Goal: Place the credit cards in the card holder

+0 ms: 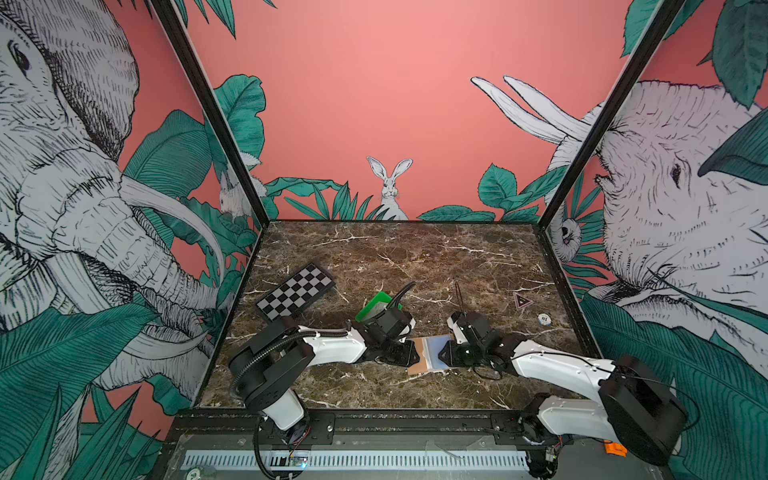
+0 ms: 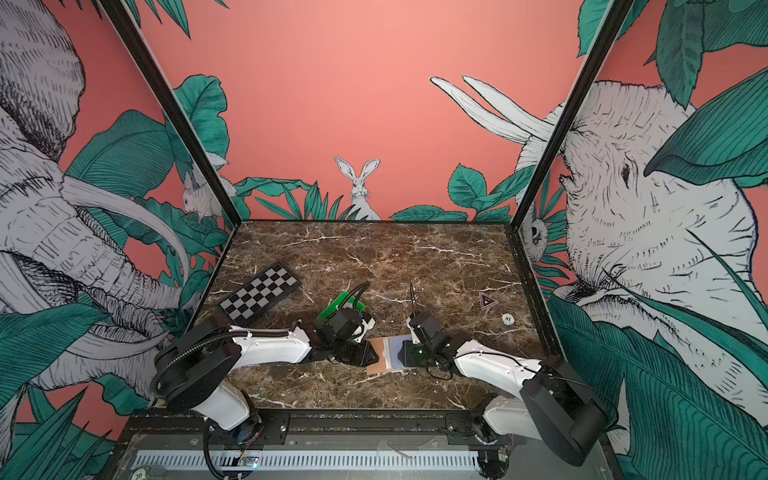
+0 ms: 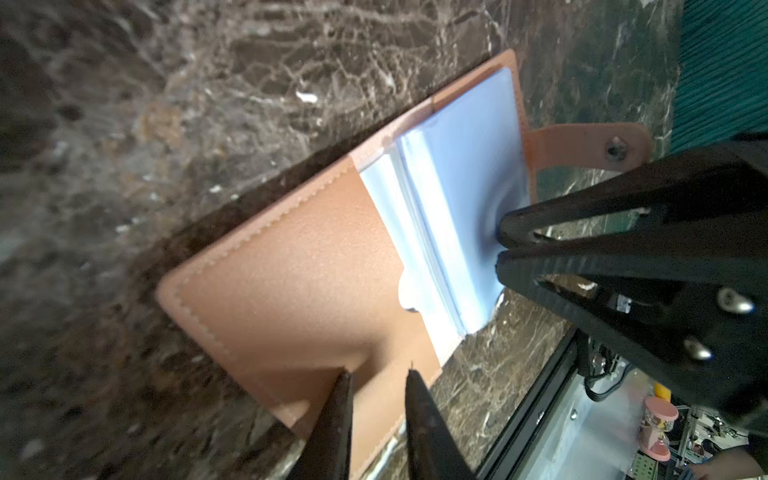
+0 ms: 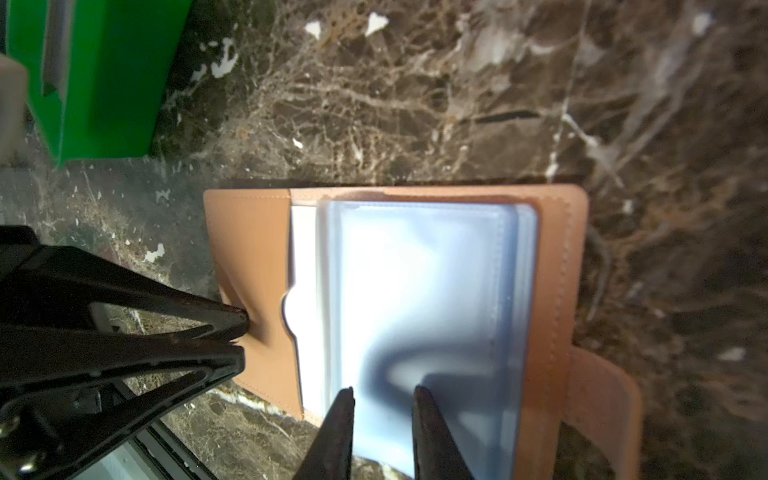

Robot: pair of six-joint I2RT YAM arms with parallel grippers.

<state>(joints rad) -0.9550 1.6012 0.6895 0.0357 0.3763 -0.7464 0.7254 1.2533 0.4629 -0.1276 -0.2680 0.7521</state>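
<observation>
Green tray (image 1: 376, 306) behind left arm (image 1: 332, 347) – chessboard (image 1: 296, 291) further left

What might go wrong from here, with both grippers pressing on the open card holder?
1. The right gripper dents the top blue sleeve; pushing harder may crease it or drag the stack.
2. Neither gripper holds a card, and the green tray sits apart. If the left gripper lifts off the tan flap to fetch one, the card holder may fold shut.
</observation>
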